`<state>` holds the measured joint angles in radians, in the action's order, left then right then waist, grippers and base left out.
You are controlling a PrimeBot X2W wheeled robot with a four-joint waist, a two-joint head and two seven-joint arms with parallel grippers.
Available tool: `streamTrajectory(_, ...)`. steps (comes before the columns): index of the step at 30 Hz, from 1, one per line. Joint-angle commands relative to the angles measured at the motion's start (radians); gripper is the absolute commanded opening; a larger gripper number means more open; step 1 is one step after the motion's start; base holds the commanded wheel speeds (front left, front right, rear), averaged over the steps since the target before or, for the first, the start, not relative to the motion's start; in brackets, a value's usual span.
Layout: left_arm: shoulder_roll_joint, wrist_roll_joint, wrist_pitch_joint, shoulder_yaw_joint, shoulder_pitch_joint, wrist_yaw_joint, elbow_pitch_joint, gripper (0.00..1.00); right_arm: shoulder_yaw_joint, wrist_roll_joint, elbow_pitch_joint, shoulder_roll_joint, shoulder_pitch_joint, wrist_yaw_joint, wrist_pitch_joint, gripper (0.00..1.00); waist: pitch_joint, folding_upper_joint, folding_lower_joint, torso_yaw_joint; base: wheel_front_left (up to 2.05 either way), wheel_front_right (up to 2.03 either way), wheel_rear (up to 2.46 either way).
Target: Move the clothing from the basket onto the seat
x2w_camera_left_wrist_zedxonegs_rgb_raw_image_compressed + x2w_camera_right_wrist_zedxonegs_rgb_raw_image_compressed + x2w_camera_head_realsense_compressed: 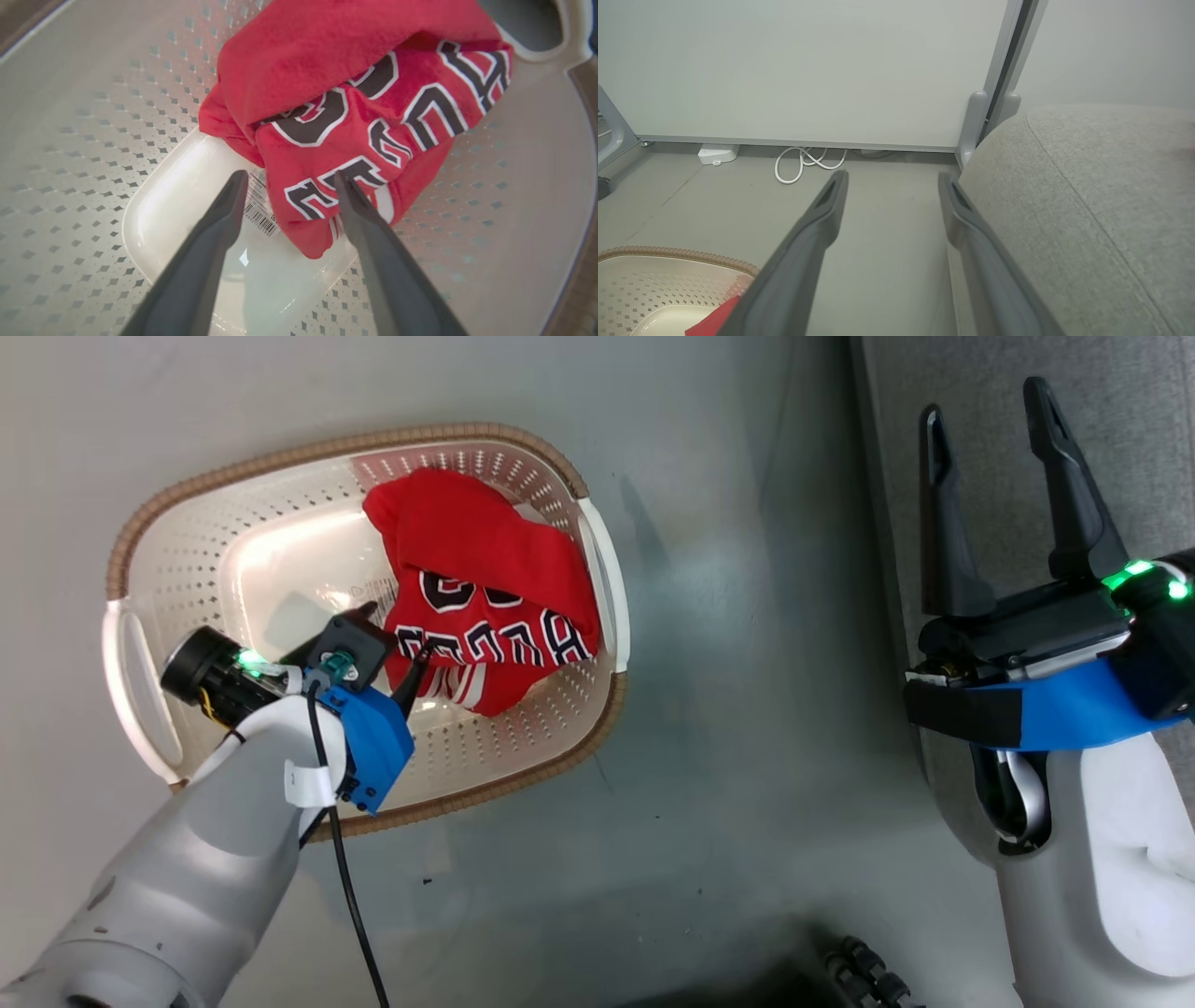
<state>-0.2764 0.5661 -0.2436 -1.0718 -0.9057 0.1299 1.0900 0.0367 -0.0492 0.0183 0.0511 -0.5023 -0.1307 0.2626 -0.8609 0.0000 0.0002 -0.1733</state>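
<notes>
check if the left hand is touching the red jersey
Cannot tell: in the left wrist view one finger of the left hand overlaps the jersey, but neither contact nor a gap shows plainly.

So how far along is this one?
Done: nothing confirmed on the seat. In hand: the open left gripper is inside the basket, fingers at the red jersey, not yet closed. Left: grasp, lift, carry it over; the right gripper hangs open beside the seat.

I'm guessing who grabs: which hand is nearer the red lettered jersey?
Left. The left hand sits at the red lettered jersey; the right hand hovers by the grey fabric seat.
</notes>
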Motion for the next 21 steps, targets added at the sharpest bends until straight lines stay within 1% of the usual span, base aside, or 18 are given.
streamTrajectory(1, -0.006, 0.013, 0.004, -0.010, -0.026, 0.001, 0.006, 1.00, -0.001, 0.001, -0.007, -0.001, -0.020, 0.000, 0.003, 1.00, -0.029, 0.0000, -0.0002, -0.005, 0.00, 0.00, 0.00)
streamTrajectory(11, -0.028, 0.099, 0.047, -0.119, -0.105, 0.001, 0.045, 1.00, 0.005, -0.001, -0.038, -0.001, -0.045, 0.000, 0.003, 1.00, -0.133, 0.0000, -0.0002, -0.021, 0.00, 0.00, 0.00)
streamTrajectory(15, -0.025, 0.128, 0.057, -0.145, -0.130, 0.001, 0.052, 1.00, 0.007, -0.004, -0.047, -0.001, -0.051, 0.000, 0.003, 1.00, -0.159, 0.0000, -0.0002, -0.029, 0.00, 0.00, 0.00)
streamTrajectory(21, -0.026, 0.142, 0.051, -0.175, -0.155, 0.001, 0.052, 1.00, 0.003, -0.006, -0.057, -0.001, -0.049, 0.000, 0.003, 1.00, -0.179, 0.0000, -0.0002, -0.036, 0.00, 0.00, 0.00)
